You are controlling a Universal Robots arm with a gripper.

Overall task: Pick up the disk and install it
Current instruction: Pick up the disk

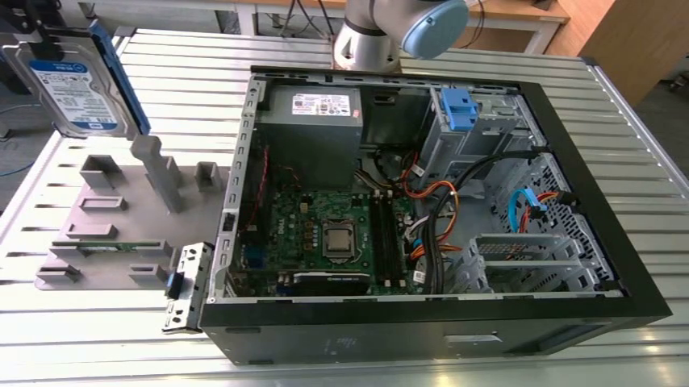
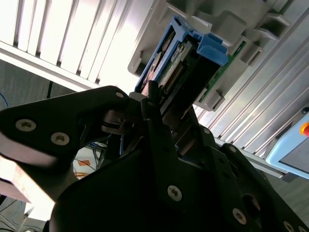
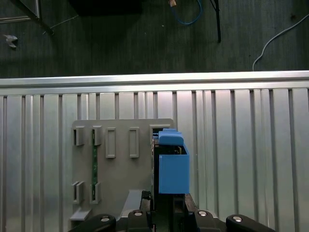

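Disk (image 1: 76, 89) gripped upright by jaws (largely cut off), above grey fixture plate (image 1: 108, 218)

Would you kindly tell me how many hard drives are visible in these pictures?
1: the disk, held by the gripper above the grey fixture at the exterior view's left. Others may sit hidden inside the computer case.

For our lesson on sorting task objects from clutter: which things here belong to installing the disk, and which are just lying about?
Job in hand: the disk, held in the gripper; the open computer case.

Lying about: grey holder plate; green circuit strip on it; metal bracket beside the case; slatted table.
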